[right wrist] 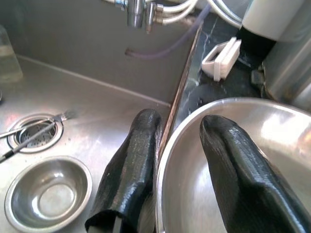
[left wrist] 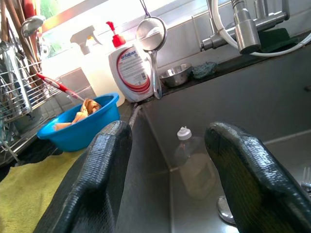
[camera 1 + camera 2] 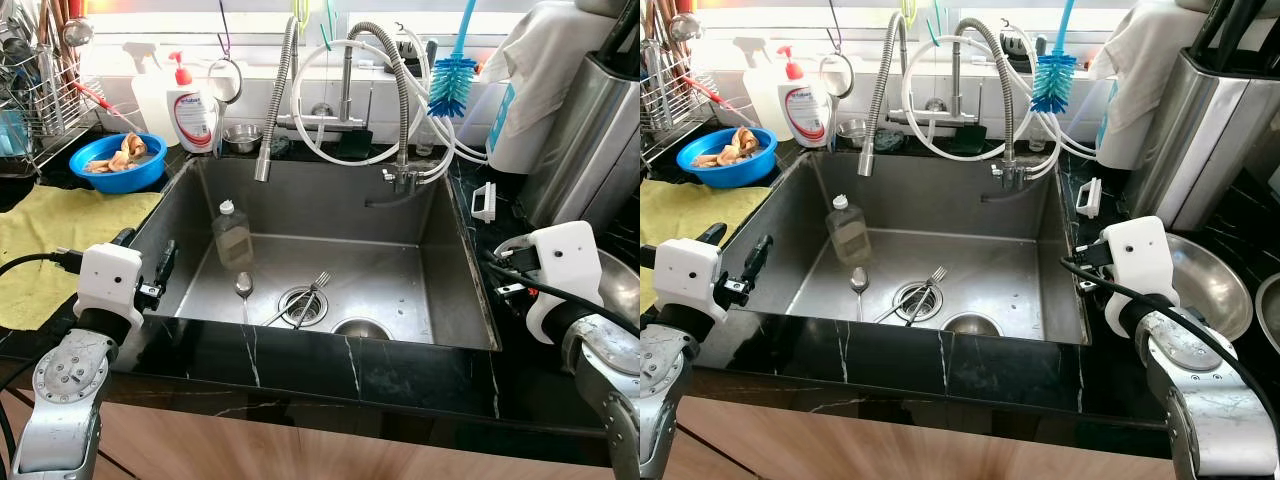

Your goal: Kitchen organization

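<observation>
Right gripper (image 1: 177, 160) open, fingers astride the rim of the steel bowl (image 3: 1205, 285) beside the sink (image 3: 300, 200), apparently to lift it; left gripper (image 2: 170, 170) open, empty, facing the bottle (image 2: 192, 162).

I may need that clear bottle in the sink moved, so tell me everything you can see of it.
The clear bottle is see-through plastic with a small white cap at the top. It looks more than half full, though its contents are hard to judge. It stands tilted in the back left part of the steel sink, leaning toward the left wall, base on the sink floor. A spoon lies just in front of it. Neither gripper touches it.
</observation>
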Available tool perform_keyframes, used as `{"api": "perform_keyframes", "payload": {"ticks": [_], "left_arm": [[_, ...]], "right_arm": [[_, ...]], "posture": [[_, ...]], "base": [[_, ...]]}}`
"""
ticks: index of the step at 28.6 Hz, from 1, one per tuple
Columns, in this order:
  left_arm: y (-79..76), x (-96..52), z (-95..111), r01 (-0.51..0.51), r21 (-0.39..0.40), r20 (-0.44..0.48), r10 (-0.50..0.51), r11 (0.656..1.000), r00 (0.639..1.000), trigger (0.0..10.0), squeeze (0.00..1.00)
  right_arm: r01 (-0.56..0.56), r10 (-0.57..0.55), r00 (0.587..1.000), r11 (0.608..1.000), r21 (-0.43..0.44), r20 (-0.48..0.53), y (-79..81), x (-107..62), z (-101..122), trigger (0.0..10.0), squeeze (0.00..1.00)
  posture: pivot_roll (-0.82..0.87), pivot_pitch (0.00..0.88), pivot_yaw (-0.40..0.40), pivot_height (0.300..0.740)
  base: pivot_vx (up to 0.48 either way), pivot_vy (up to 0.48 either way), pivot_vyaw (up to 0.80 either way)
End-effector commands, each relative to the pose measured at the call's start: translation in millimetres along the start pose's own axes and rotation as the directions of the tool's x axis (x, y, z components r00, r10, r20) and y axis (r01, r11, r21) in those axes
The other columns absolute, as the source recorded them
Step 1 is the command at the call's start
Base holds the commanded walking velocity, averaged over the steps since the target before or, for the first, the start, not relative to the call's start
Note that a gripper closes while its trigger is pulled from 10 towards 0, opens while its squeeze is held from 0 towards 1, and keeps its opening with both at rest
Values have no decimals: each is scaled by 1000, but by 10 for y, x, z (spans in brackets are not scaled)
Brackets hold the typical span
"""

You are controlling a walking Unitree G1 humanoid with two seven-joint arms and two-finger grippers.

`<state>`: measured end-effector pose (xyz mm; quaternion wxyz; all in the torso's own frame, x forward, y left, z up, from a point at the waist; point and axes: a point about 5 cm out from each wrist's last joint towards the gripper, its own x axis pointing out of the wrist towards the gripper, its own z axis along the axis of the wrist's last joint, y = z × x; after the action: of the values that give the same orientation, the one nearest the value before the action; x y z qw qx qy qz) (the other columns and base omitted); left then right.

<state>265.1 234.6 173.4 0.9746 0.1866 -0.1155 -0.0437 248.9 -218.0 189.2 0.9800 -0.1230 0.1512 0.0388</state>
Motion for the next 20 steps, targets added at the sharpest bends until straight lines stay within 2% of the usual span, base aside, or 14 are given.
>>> {"api": "perform_keyframes", "payload": {"ticks": [1,20], "left_arm": [[22,22,13,7,3,-5,-6,1000,1000,10000,0],[-12,20,23,7,-11,-4,-8,1000,1000,10000,0]], "right_arm": [[-4,4,1000,1000,-7,-3,22,-28,22,10000,0],[9,-6,995,1000,28,-99,54,1,-106,10000,0]], "posture": [[-72,0,29,740],[-63,0,19,740]], "base": [[0,0,0],[0,0,0]]}}
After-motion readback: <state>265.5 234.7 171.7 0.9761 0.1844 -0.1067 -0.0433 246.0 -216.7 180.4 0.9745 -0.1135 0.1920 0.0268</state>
